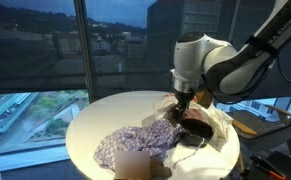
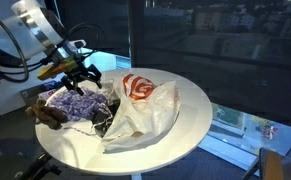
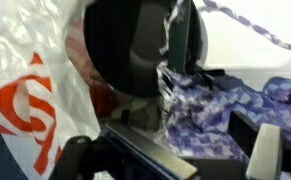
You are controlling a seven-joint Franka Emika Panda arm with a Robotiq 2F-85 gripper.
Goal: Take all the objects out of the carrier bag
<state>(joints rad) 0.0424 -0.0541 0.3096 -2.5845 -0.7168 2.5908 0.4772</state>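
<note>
The carrier bag (image 2: pixel 145 108), crinkly white plastic with a red logo, lies on the round table (image 2: pixel 190 110); it also shows as the bag (image 1: pixel 217 122) and the bag (image 3: pixel 20 95). The lilac-and-white cloth (image 2: pixel 75 103) is spread beside the bag's mouth, seen again as the cloth (image 1: pixel 135 140) and the cloth (image 3: pixel 220 110). A tan-brown plush lump (image 2: pixel 47 113) rests at the table's edge next to the cloth. A dark round bowl (image 3: pixel 135 45) sits at the bag's opening, also the bowl (image 1: pixel 193 128). My gripper (image 2: pixel 80 82) hovers just above the cloth, open, nothing held; also the gripper (image 1: pixel 182 102) and the gripper (image 3: pixel 170 150).
The table (image 1: pixel 85 125) is small and round, and its edge is close on every side. Tall windows (image 1: pixel 45 50) stand behind it. The robot arm (image 1: pixel 235 60) reaches in over the bag side.
</note>
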